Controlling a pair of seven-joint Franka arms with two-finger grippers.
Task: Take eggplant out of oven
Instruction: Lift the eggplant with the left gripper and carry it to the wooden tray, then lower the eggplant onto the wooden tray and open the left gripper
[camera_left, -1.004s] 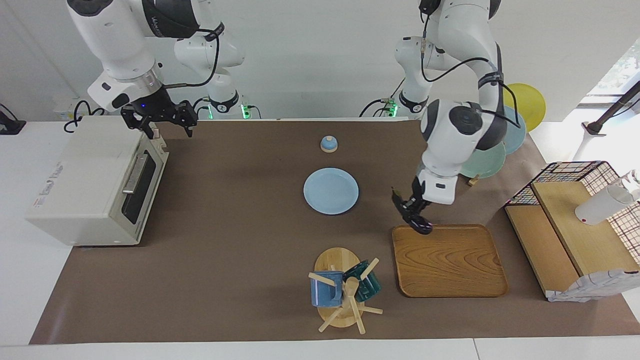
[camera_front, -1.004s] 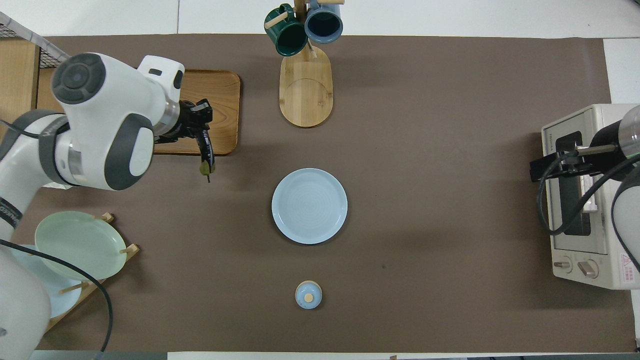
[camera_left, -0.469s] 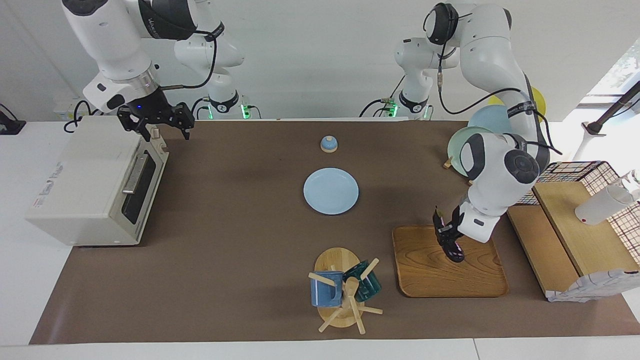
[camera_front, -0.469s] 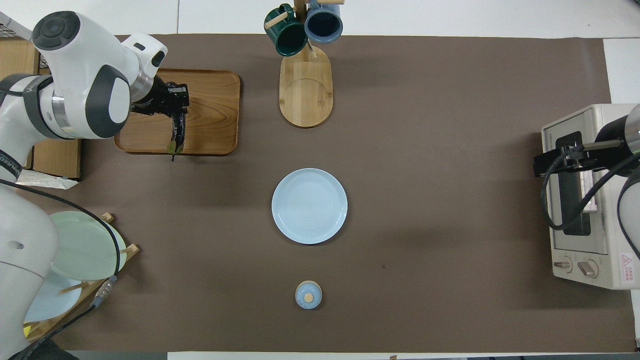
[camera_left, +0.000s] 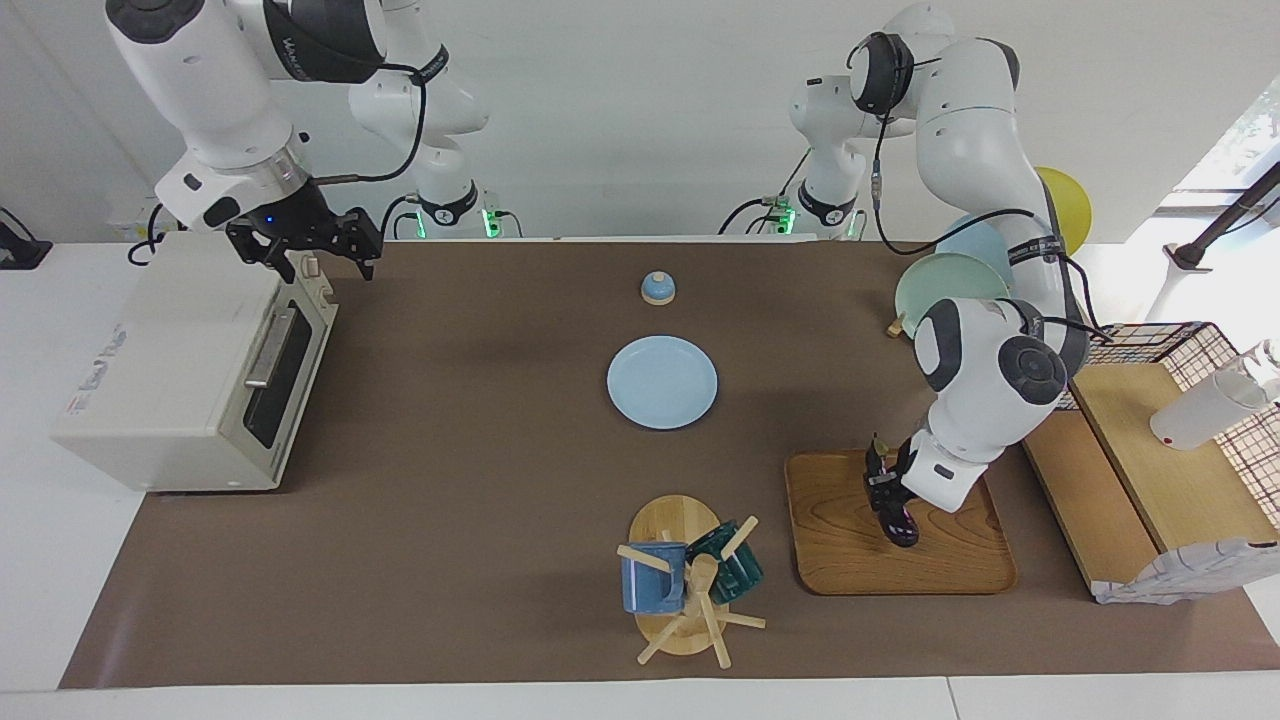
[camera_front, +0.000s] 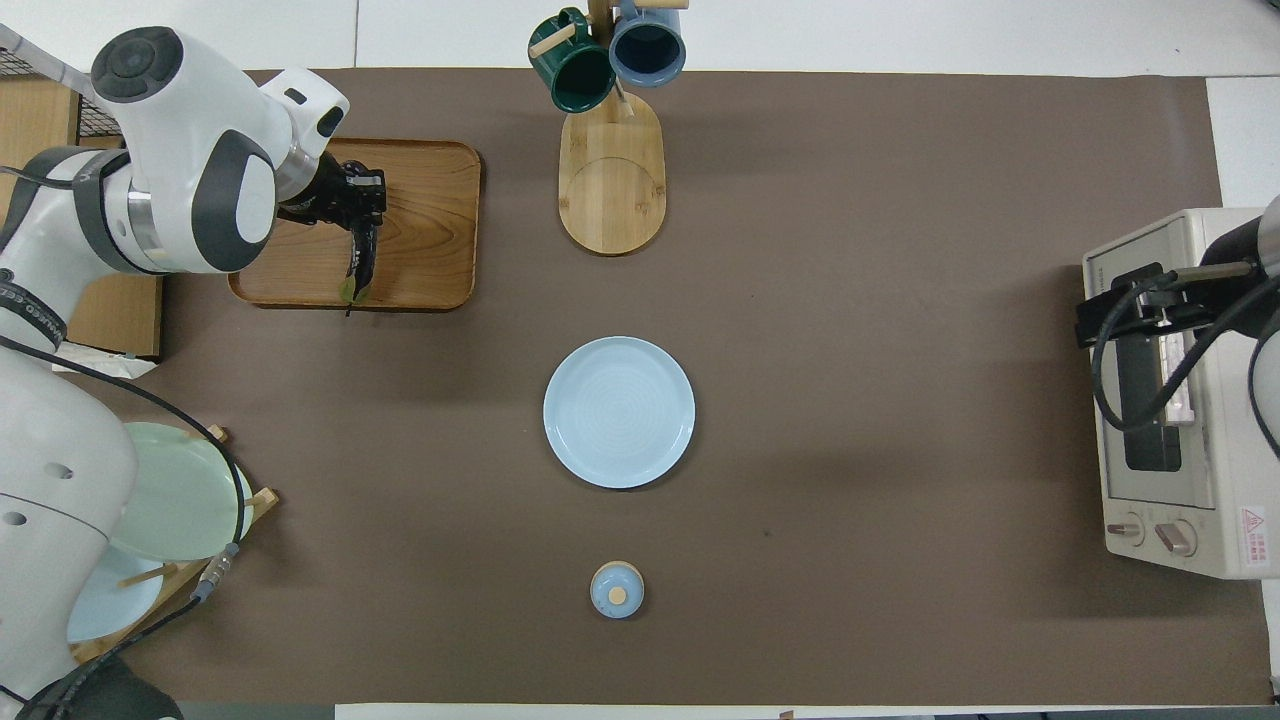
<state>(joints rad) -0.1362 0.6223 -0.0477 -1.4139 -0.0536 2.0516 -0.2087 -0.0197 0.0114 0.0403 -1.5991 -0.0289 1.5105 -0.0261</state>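
Observation:
The eggplant, slim and dark purple with a green tip, is held almost level in my left gripper, which is shut on it. It is over the wooden tray, close to the tray's surface; contact cannot be made out. The cream oven stands at the right arm's end of the table with its dark glass door closed. My right gripper hovers open above the oven's top front edge, holding nothing.
A light blue plate lies mid-table, and a small blue lidded pot sits nearer to the robots. A mug tree with two mugs stands beside the tray. A plate rack and a wire-and-wood shelf fill the left arm's end.
My left gripper carried the eggplant from the tray's edge nearest the robots to over its middle, then a little lower. My right gripper drifted slightly over the oven, still open.

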